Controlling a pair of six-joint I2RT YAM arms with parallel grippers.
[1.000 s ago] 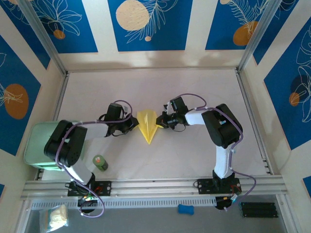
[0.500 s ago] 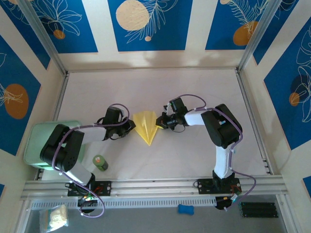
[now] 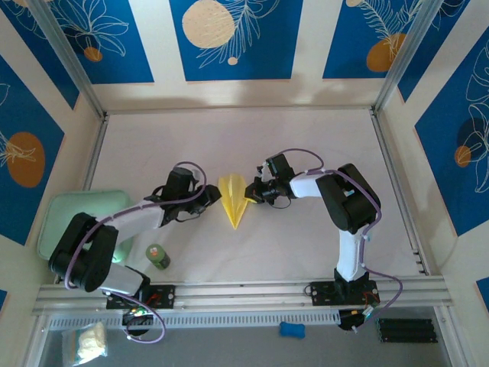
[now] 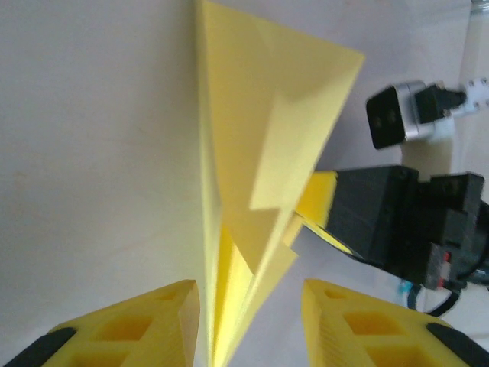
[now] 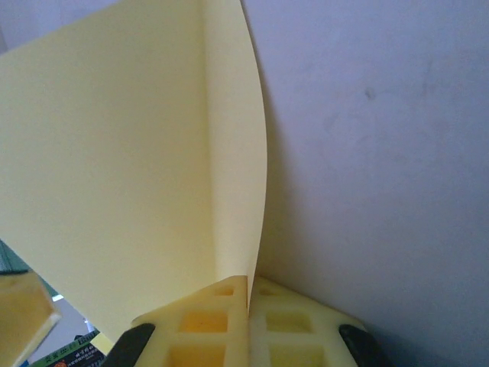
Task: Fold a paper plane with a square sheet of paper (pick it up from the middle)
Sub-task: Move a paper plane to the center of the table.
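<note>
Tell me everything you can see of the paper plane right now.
The paper plane is a thin, pale-yellow paper dart, kite-shaped, with folded flaps and a centre crease. Its sharp point faces the arm bases and its wide end faces away. It sits mid-way across the table, with one side raised rather than flat. The right tool is shut on its right edge. The left tool is open, straddling the other side; contact is unclear.

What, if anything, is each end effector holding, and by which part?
The right end effector is shut on the pale-yellow folded paper plane, pinching a side flap's edge. The left end effector is open, holding nothing.
</note>
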